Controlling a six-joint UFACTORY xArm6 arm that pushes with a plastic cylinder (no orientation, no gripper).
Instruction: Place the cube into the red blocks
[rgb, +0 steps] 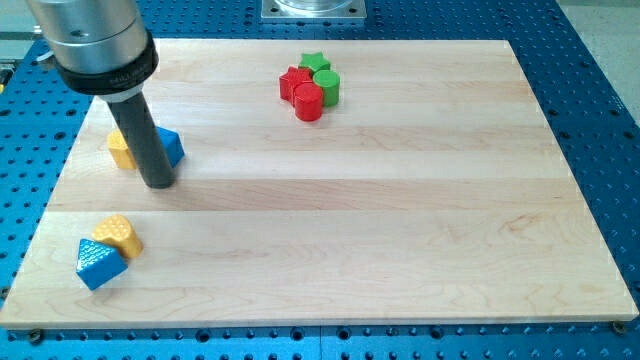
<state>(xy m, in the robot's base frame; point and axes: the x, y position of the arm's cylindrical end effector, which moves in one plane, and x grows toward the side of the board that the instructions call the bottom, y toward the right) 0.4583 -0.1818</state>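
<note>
Looking at the camera view, rundown below.
Tip (159, 184): plain rod end, nothing to open or clamp; down on the wooden board (330, 250) at the view's left, just in front of the blue cube.
Blue cube (170, 146): partly hidden behind the rod, touching a yellow block (121, 150) on its left.
Red blocks (302, 92): two, up top, bunched with the green blocks (322, 76); well apart from the cube.
Bottom left: yellow heart-ish block (120, 235) touching a blue triangle (99, 264).

Blue cube (172, 147) at left behind rod; red blocks (302, 91) clustered top-centre.
</note>
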